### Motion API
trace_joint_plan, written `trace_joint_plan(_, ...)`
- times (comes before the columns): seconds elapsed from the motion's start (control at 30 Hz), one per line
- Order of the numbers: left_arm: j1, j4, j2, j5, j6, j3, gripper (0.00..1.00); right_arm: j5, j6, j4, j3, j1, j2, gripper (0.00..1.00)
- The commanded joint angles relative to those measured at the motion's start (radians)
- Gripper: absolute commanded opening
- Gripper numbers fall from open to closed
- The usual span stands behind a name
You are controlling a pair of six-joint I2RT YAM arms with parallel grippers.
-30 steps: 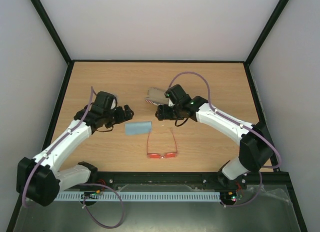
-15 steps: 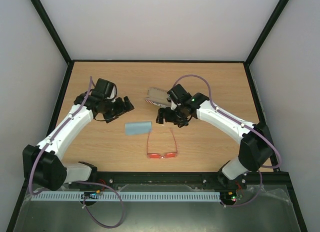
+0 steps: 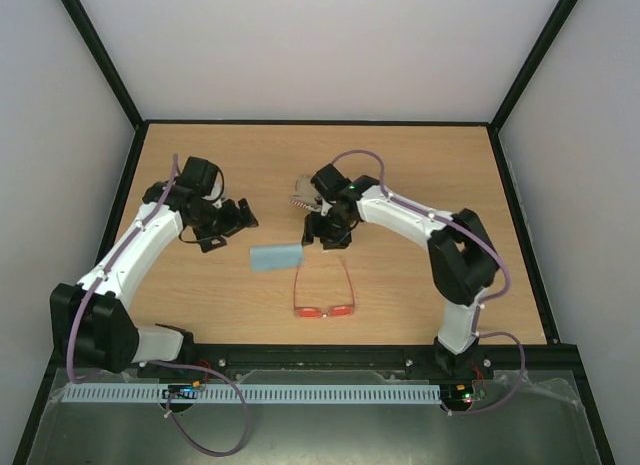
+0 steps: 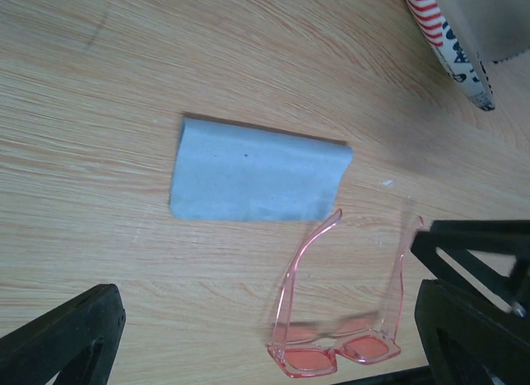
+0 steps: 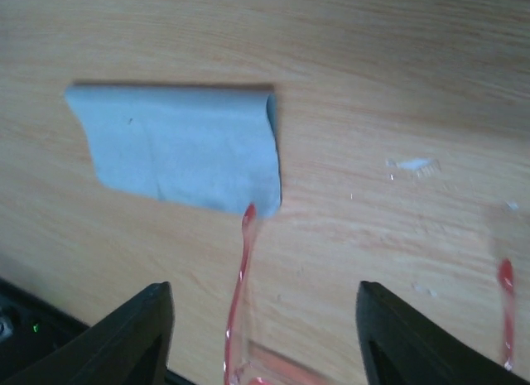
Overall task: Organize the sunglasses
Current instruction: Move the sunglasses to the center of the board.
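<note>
- Now that the right gripper (image 5: 263, 298) has come to hover over the far tips of the temples, its fingers stand apart with only bare wood and one temple tip below them; released, holding nothing
- just beneath it lie the sunglasses (image 3: 324, 311), unfolded on the table (image 3: 430, 165); the temple arms point away toward the gripper and the red lenses lie nearest the arm bases; nothing touches them
- next to the left temple tip sits the blue cloth (image 5: 182, 149), its corner seeming just to meet the tip in the right wrist view; beyond the wrist is the flag-patterned case (image 4: 451, 33), partly hidden from above
- the left gripper (image 4: 265, 277) hangs spread wide and empty off to the left, looking across at cloth and glasses
- against a second ago: the right arm has folded its elbow in and brought the wrist a little left, from alongside the case to partly over it; the left arm has drawn a little farther from the cloth; sunglasses, cloth and case lie where they did
- my reading: this sets up a grasp on the glasses; nothing of the task is done yet; thin temples lying flat may skid when pinched
</note>
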Motion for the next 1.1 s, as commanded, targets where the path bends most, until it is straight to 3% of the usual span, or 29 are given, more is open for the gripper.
trace_joint_plan(0.0, 0.040, -0.045, -0.014, 0.018, 0.050, -0.004, 0.99, 0.003, 0.005, -0.013, 0.102, 0.022, 0.129, 0.59)
trace_joint_plan(0.4, 0.051, -0.074, -0.018, 0.014, 0.082, -0.009, 0.99, 0.203, 0.013, -0.132, 0.301, 0.124, 0.333, 0.29)
trace_joint_plan(1.07, 0.051, -0.084, 0.005, 0.004, 0.112, -0.008, 0.99, 0.271, 0.037, -0.148, 0.259, 0.138, 0.339, 0.27)
